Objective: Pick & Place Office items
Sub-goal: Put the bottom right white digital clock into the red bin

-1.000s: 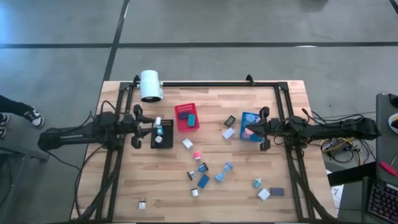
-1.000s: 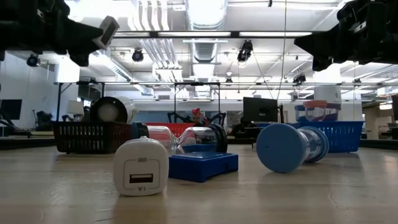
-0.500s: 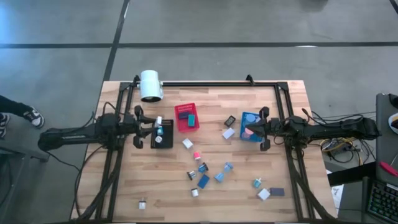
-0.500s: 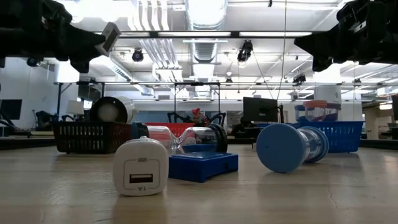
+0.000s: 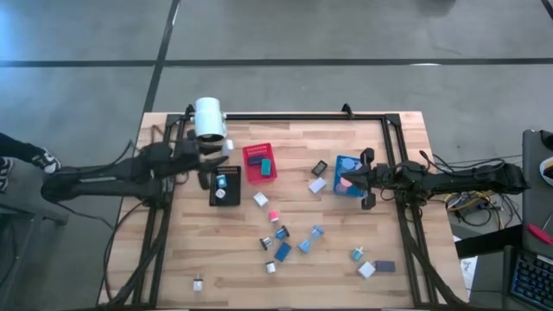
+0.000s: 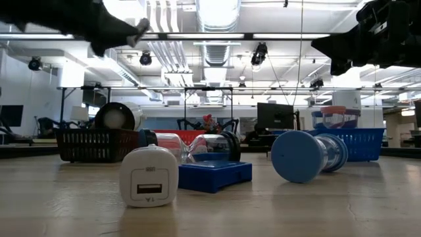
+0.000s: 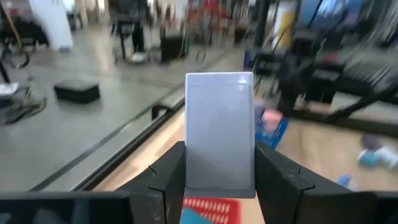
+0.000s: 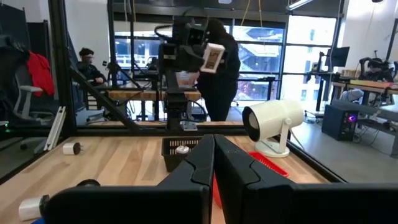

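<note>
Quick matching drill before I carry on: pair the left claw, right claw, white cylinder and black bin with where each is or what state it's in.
Things:
1. left claw
2. right claw
3. white cylinder
4. black bin

Places or states:
A. far edge of the table, near the left arm
B. shut, empty, over the blue bin
C. gripping a white block
D. left of the red bin, round bits inside

Pairs: 1-C, 2-B, 3-A, 4-D
</note>
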Action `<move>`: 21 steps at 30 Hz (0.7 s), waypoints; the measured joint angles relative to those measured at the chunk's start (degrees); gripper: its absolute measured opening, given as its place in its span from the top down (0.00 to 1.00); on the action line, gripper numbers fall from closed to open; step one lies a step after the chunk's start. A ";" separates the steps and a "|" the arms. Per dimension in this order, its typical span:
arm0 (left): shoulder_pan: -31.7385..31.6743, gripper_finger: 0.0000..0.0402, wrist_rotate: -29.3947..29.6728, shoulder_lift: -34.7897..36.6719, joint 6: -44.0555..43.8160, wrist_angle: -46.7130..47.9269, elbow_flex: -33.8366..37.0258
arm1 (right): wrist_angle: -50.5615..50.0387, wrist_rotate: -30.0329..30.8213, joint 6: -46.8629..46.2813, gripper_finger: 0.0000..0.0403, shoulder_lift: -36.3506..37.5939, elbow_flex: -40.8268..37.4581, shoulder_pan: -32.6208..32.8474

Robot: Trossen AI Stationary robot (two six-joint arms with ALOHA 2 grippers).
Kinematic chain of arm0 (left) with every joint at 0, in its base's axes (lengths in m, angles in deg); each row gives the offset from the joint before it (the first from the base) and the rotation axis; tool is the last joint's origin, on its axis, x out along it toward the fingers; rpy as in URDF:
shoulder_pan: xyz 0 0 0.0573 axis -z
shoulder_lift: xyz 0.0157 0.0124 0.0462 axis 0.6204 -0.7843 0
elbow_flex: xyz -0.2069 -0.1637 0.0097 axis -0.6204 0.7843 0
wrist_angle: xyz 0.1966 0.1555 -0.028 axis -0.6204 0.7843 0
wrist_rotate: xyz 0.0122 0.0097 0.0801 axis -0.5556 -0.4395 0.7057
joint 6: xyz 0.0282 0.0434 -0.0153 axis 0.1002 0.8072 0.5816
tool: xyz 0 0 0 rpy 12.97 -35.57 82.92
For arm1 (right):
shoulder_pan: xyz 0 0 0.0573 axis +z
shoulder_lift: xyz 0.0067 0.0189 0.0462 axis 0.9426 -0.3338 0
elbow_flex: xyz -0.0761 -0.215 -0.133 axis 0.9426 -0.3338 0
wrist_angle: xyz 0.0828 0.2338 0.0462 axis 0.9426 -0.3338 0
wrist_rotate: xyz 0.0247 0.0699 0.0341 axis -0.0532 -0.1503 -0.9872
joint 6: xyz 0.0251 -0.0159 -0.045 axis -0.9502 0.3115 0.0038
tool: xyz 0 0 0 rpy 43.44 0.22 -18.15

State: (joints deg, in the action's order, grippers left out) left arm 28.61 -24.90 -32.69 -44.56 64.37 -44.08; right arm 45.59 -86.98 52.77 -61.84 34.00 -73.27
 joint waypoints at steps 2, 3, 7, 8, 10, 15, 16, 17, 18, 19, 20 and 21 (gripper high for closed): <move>-0.84 0.62 0.02 -6.46 1.35 2.14 -4.23 | 0.00 0.01 0.00 0.98 -0.01 0.00 0.00; -1.27 0.62 0.02 -9.83 2.05 3.06 -6.16 | 0.02 0.00 0.02 0.98 -0.01 0.00 -0.01; -2.66 0.62 -1.09 -22.20 3.90 4.85 -12.85 | 0.02 0.00 0.00 0.98 -0.01 0.00 0.00; -2.88 0.62 -1.47 -25.02 4.18 5.47 -14.46 | 0.02 0.02 0.00 0.98 -0.01 0.00 -0.02; -3.38 0.62 -1.82 -30.55 4.39 7.85 -17.49 | 0.01 0.00 0.02 0.98 -0.01 0.00 0.00; -4.91 0.62 -1.95 -41.75 4.41 10.39 -20.70 | 0.00 0.00 0.02 0.98 -0.01 0.00 -0.02; -5.18 0.62 -1.95 -43.44 4.48 10.11 -20.67 | 0.00 0.00 0.02 0.98 -0.01 0.00 0.00; -5.49 0.62 -1.97 -45.07 4.55 9.62 -20.57 | 0.00 0.00 0.04 0.98 -0.01 0.00 0.00; -5.87 0.62 -1.98 -46.65 4.58 9.32 -20.53 | -0.01 0.00 0.02 0.98 -0.01 0.00 -0.01; -6.35 0.62 -1.99 -48.01 4.54 9.02 -20.50 | -0.02 0.00 0.02 0.98 -0.01 0.00 -0.01; -6.89 0.62 -1.99 -49.35 4.50 8.61 -20.50 | -0.02 0.00 0.02 0.98 -0.01 0.00 0.00; -7.41 0.62 -1.97 -50.72 4.32 7.96 -20.50 | -0.04 0.00 0.02 0.98 -0.01 0.00 -0.01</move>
State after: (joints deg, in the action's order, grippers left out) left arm 21.20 -26.87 -83.41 -40.25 72.32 -64.58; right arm 45.55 -86.98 52.79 -61.84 34.00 -73.27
